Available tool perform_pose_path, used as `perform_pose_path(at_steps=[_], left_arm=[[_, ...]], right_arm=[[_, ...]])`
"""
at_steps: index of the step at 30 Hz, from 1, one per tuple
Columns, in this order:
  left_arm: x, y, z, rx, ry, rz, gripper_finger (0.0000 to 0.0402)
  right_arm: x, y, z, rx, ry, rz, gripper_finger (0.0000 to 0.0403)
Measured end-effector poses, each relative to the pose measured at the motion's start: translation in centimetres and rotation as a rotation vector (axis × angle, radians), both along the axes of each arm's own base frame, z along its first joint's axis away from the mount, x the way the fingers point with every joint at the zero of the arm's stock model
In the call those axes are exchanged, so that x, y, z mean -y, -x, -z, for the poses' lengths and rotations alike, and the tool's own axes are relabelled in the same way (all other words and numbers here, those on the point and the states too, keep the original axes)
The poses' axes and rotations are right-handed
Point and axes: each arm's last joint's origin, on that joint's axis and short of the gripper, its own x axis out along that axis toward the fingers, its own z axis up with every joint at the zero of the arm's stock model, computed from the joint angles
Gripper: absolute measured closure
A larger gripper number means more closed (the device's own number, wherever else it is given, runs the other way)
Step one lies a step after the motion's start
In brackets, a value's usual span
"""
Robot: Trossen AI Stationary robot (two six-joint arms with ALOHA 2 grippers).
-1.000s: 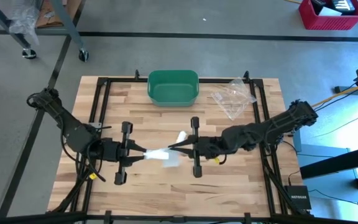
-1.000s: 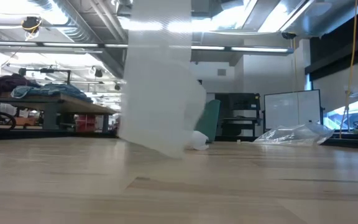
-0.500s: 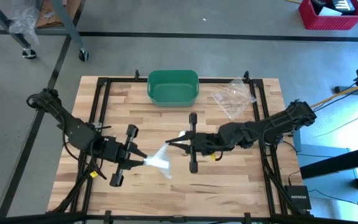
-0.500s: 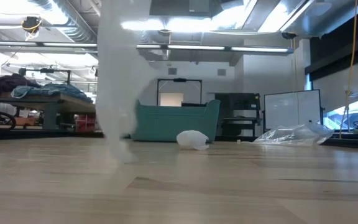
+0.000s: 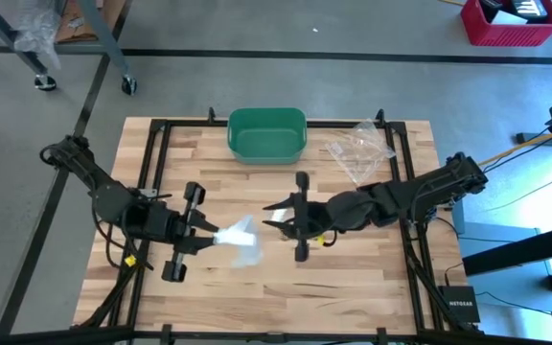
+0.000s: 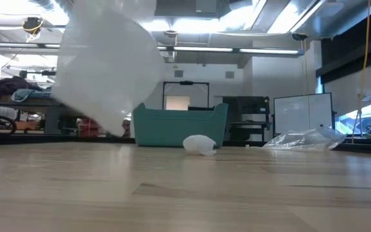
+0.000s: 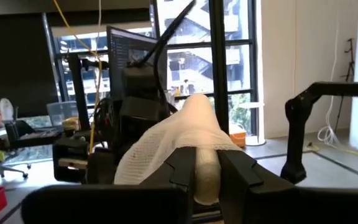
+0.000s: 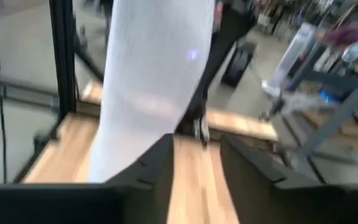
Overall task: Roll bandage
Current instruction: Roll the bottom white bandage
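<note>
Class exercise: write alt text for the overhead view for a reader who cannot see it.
Over a wooden table, the left gripper holds a white bandage while the right gripper sits open just beside it. A green bin stands at the far edge.

From where I sit, the bandage [image 6: 108,71] fills the low view's upper left as a pale smear; its top runs off the frame and it hides the room behind. I can't see either arm there. In the left wrist view the cloth covers most of the other arm beyond it. The right wrist view is smeared: the bandage's upper end is cut off and the desk [image 8: 191,180] beneath shows only as soft planks.
</note>
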Motion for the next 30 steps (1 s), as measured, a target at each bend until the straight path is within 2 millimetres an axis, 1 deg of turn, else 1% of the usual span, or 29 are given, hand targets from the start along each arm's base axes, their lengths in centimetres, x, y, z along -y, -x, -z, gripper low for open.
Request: perform_pose_path(at_steps=[3, 6, 8, 10, 13, 17, 19, 20, 22, 24, 27, 30], left_arm=[[0.0, 0.0, 0.1, -0.015, -0.001, 0.000, 0.0368], [0.0, 0.0, 0.2, -0.024, -0.009, -0.003, 0.0368], [0.0, 0.0, 0.4, -0.043, -0.024, -0.003, 0.0368], [0.1, -0.1, 0.7, -0.063, -0.040, -0.003, 0.0368], [0.1, -0.1, 0.8, -0.072, -0.040, -0.002, 0.0368], [0.1, -0.1, 0.8, -0.069, -0.034, -0.001, 0.0368], [0.0, -0.1, 0.7, -0.065, -0.031, -0.003, 0.0368], [0.0, -0.1, 0.7, -0.060, -0.029, -0.003, 0.0368], [0.0, -0.1, 0.6, -0.056, -0.025, -0.004, 0.0368], [0.0, -0.2, 0.6, -0.055, -0.025, -0.007, 0.0368], [-0.2, -0.3, 0.6, -0.053, -0.022, -0.016, 0.0368], [-0.4, -0.7, 0.7, -0.057, -0.010, -0.029, 0.0368]], right_arm=[[0.2, 0.9, -0.4, -0.125, 0.010, 0.005, 0.0239], [0.4, 1.9, -0.4, -0.218, -0.013, -0.018, 0.0218], [0.4, 2.0, 0.4, -0.250, -0.011, -0.030, 0.0212], [0.5, 1.9, 1.9, -0.267, -0.001, -0.032, 0.0210], [1.0, 1.8, 4.5, -0.200, -0.006, -0.041, 0.0210], [2.4, 1.4, 8.9, 0.004, -0.044, -0.060, 0.0210], [3.0, 1.3, 10.5, 0.105, -0.073, -0.046, 0.0210], [3.3, 1.4, 11.1, 0.152, -0.089, -0.036, 0.0210], [3.7, 1.4, 11.7, 0.211, -0.108, -0.026, 0.0210], [3.8, 1.6, 12.2, 0.220, -0.128, -0.023, 0.0210], [3.7, 1.4, 12.1, 0.256, -0.210, -0.029, 0.0210], [3.4, 0.9, 11.9, 0.272, -0.259, -0.083, 0.0210]])
